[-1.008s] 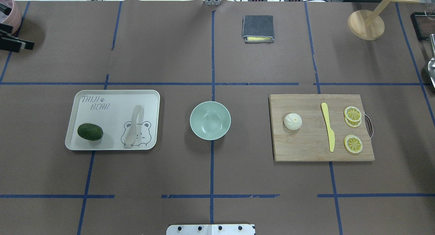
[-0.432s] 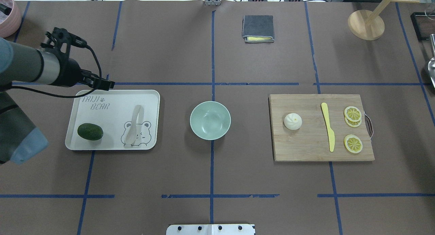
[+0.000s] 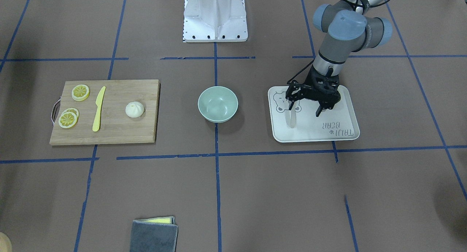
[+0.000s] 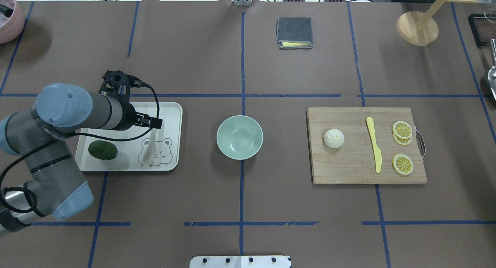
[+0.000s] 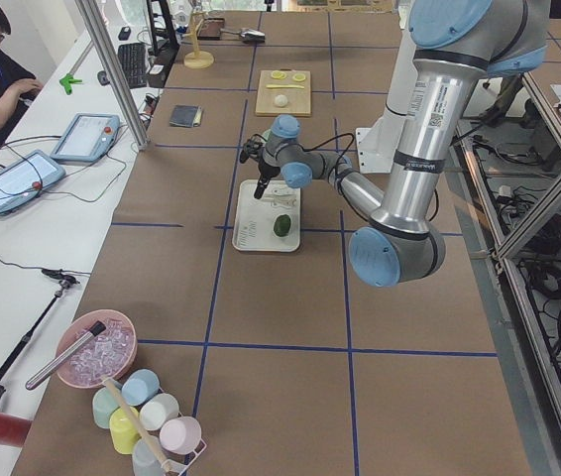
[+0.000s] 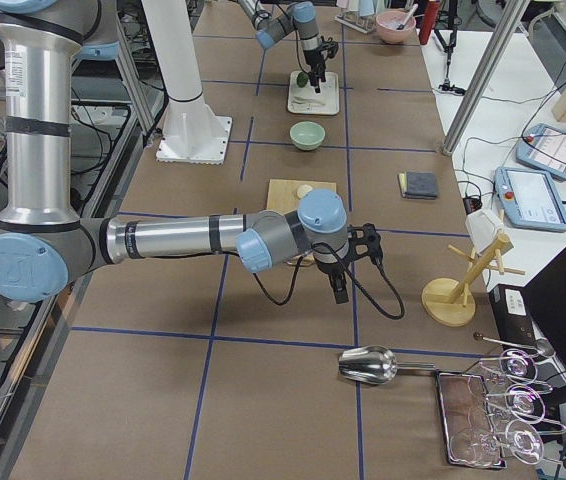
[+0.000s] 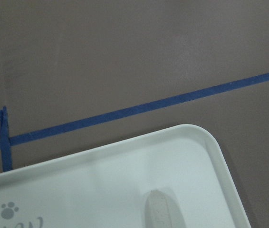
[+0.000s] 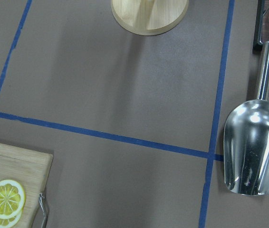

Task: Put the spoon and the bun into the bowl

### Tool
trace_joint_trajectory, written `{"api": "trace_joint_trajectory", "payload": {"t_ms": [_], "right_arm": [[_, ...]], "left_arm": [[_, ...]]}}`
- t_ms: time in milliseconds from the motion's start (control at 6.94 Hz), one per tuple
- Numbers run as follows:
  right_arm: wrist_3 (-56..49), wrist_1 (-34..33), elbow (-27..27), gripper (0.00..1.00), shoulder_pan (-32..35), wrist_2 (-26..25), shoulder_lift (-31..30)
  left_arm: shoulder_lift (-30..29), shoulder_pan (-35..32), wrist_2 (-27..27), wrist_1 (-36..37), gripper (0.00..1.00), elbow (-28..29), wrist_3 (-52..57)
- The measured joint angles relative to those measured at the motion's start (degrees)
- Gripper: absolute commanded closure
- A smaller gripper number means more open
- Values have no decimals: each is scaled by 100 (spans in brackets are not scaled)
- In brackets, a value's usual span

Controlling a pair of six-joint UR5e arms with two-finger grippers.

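Spoon [image 4: 150, 149] flat on the bear-print tray [image 4: 170, 113], left fingers [image 3: 319, 111] spread wide above, one near its handle; probably light, stiff, slick plastic, best pinched across the thick handle; right fingers [image 6: 339, 288], open or closed impossible to tell.

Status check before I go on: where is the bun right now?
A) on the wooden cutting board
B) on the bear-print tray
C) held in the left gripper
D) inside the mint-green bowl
A: the bun lies on the cutting board, to the left of the yellow knife in the overhead view, and the bowl holds nothing.
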Motion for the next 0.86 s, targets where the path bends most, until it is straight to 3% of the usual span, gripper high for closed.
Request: {"api": "trace_joint_trajectory", "payload": {"t_ms": [288, 432, 576, 720, 864], "right_arm": [[0, -11, -4, 0, 0, 1, 0], [0, -14, -7, 0, 0, -1, -1], [0, -15, -10, 0, 0, -7, -1], [0, -15, -12, 0, 0, -13, -1], [0, -14, -13, 0, 0, -18, -1]], "left_arm": [[-137, 217, 207, 18, 34, 321, -373], [-148, 241, 224, 18, 52, 383, -413], [-152, 250, 226, 16, 88, 408, -433], [-157, 250, 227, 12, 100, 409, -446], [-159, 249, 224, 10, 100, 404, -454]]}}
